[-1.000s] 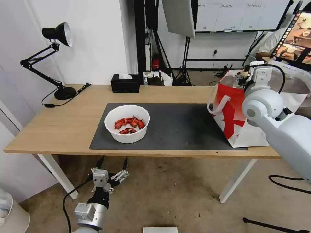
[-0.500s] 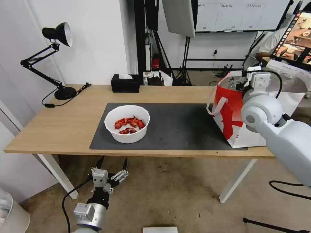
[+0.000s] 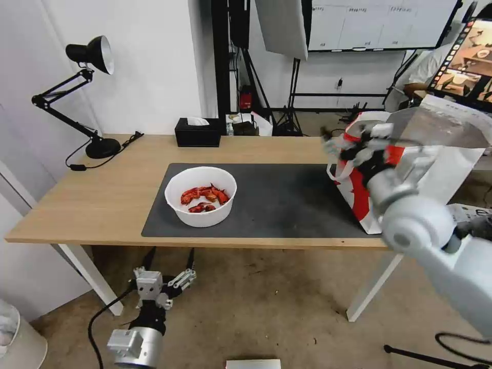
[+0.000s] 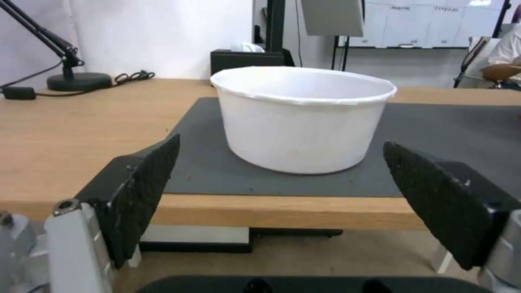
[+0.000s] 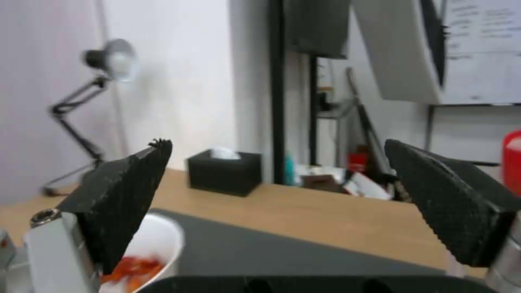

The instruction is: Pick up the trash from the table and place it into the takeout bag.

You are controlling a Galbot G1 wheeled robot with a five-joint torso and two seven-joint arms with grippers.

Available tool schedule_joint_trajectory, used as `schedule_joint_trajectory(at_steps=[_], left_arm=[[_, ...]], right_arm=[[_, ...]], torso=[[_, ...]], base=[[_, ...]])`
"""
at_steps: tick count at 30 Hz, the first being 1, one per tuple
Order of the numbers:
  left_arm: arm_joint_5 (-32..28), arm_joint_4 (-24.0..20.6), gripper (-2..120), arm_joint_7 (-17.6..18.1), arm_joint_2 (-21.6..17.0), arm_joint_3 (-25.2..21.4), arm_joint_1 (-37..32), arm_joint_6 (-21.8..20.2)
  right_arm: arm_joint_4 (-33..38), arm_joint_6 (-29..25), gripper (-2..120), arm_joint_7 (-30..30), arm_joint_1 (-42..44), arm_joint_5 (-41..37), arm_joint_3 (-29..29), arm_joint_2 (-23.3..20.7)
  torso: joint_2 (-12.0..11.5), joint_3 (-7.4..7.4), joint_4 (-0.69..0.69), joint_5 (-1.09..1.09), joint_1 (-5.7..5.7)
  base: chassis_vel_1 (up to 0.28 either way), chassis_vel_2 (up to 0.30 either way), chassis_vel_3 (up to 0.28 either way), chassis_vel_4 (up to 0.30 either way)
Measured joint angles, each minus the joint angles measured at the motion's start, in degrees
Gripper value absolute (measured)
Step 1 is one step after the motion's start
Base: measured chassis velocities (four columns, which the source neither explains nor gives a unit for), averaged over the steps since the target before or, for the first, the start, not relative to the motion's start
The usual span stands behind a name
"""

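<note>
Light wood makes up the long desk (image 3: 102,205), which stands on white legs and carries a dark grey mat (image 3: 277,200). On the mat's right end stands the takeout bag (image 3: 435,169), a boxy red-and-white tote with a white strap handle and silver foil lining; its lower right part is covered by the right arm. The right claw (image 3: 348,146) hangs just in front of the bag's upper left edge, above the mat, blurred in the head view; the wrist view shows its two black fingers (image 5: 122,191) spread wide with nothing between them. Far off to that claw's left sits the white round bowl (image 3: 201,196) holding red shellfish scraps (image 3: 204,198), on the mat's left half. The left claw (image 3: 166,264) hangs just in front of the desk's front edge, above table height, directly before the bowl, fingers (image 4: 142,183) wide apart and empty. From there the scraps are hidden behind the bowl's wall.
</note>
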State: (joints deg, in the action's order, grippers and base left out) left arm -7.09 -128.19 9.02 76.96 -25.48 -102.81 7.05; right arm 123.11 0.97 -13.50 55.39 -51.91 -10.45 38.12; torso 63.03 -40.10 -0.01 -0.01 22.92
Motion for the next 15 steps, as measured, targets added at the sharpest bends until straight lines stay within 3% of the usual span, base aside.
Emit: schedule_joint_trajectory(at_steps=[7, 15], left_arm=[[0.34, 0.07, 100, -0.04, -0.08, -0.14, -0.59, 0.81], [0.42, 0.41, 100, -0.05, 0.11, 0.16, -0.54, 0.91]], right_arm=[[0.50, -7.50, 100, 7.91, 21.23, 10.99, -8.67, 4.60], [-1.49, -10.31, 100, 6.06, 33.52, 22.47, -11.83, 9.91]], torso=[[0.00, 0.00, -0.01, 0.01, 0.00], [0.00, 0.00, -0.01, 0.01, -0.01]], base=[[0.000, 0.000, 0.000, 0.000], [0.000, 0.000, 0.000, 0.000]])
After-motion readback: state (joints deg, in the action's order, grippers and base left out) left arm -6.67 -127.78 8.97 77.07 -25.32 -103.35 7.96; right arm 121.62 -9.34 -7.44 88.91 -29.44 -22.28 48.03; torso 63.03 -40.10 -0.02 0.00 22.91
